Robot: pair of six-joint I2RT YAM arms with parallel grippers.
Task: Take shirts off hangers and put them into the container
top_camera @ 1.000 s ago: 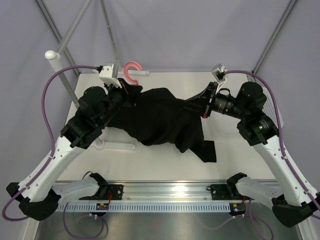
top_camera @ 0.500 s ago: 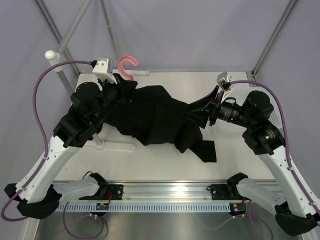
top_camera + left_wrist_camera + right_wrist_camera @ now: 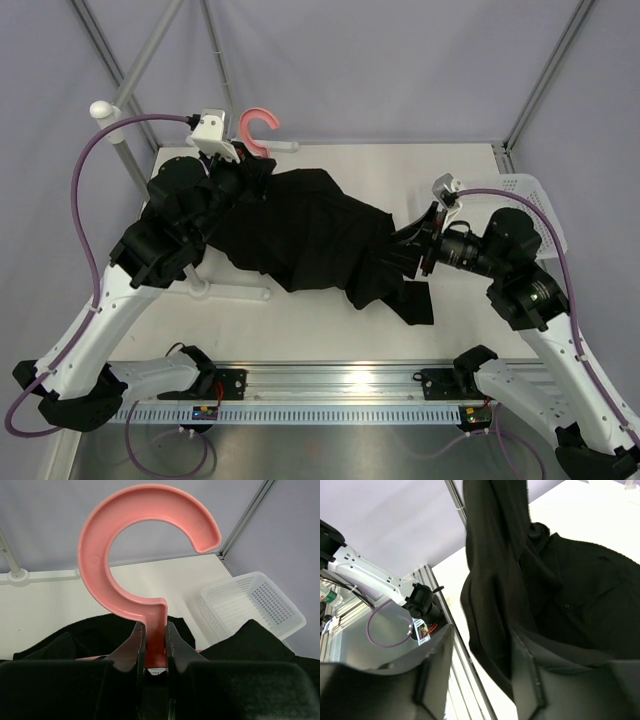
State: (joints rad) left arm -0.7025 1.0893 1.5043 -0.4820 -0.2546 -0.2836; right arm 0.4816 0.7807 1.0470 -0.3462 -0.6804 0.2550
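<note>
Over the table point(image 3: 320, 325), one shirt point(image 3: 300, 235), one hanger point(image 3: 257, 128).

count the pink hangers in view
1. The pink hanger stands over the table's far-left part, hook upward, its neck clamped in the left gripper. Its frame is buried under the black shirt. Others could be hidden under that fabric.

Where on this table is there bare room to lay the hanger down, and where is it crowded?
Bare tabletop shows far right, between the shirt and the basket, and in the near strip between shirt and rail. The shirt covers the centre; the left arm, hanger and rack base crowd the left.
</note>
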